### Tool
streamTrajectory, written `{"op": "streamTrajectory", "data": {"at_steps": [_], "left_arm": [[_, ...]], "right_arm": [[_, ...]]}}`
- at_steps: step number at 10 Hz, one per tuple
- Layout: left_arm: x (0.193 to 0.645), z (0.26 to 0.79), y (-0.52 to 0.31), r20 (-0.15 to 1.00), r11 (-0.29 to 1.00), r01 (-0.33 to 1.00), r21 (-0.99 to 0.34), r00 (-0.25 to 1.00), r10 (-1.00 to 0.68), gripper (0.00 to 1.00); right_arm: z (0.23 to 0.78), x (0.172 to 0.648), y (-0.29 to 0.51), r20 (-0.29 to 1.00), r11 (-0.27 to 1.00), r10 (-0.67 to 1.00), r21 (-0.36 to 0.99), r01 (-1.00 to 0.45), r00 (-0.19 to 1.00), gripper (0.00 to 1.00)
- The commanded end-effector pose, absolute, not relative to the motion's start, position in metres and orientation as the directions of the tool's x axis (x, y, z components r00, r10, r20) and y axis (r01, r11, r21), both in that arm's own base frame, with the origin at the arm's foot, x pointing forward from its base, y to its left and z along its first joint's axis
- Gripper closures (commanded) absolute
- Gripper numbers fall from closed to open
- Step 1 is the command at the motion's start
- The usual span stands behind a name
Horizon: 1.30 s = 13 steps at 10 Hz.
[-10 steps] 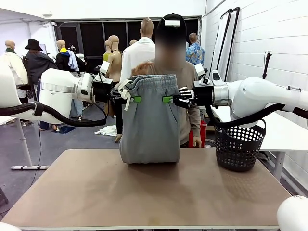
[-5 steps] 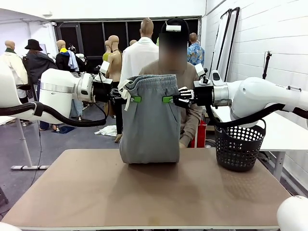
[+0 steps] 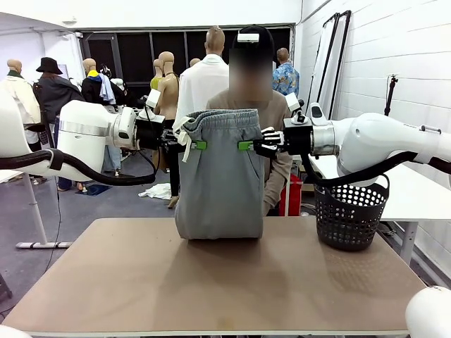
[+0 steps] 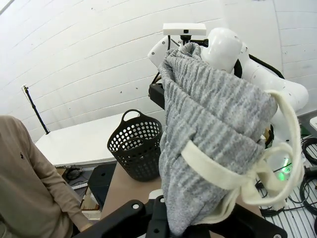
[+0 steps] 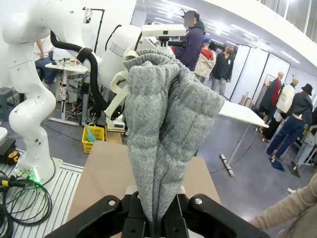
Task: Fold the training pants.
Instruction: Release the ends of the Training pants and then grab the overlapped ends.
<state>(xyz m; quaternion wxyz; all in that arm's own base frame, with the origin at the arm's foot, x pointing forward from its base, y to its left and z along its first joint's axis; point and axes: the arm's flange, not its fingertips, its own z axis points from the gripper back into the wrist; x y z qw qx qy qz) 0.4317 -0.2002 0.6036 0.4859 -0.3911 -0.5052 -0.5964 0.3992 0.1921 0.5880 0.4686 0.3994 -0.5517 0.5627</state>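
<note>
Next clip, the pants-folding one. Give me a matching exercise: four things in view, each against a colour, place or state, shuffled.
1. training pants
2. basket
3. table
4. left gripper

A. black, standing at the table's far right corner
B. jaws shut on the grey cloth
C. light brown, flat top
D. light grey, hung up by its top edge

Pairs: 1-D, 2-A, 3-C, 4-B

no readable text, labels or numbers (anywhere)
</note>
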Motion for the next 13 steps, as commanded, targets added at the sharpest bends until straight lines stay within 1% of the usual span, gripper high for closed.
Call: {"op": "streamTrajectory", "data": {"at_steps": [1, 13], "left_arm": [[0.4288, 0.6045, -0.1996, 0.957, -0.006, 0.97, 0.243, -0.241, -0.163, 1.0], [0.4288, 0.6045, -0.1996, 0.957, -0.006, 0.97, 0.243, -0.241, -0.163, 1.0]], "right_arm": [[0.5905, 0.3975, 0.1933, 0.965, 0.049, 0.087, -0.25, -0.967, -0.245, 1.0], [0.5905, 0.3975, 0.1933, 0.965, 0.049, 0.087, -0.25, -0.967, -0.245, 1.0]]}}
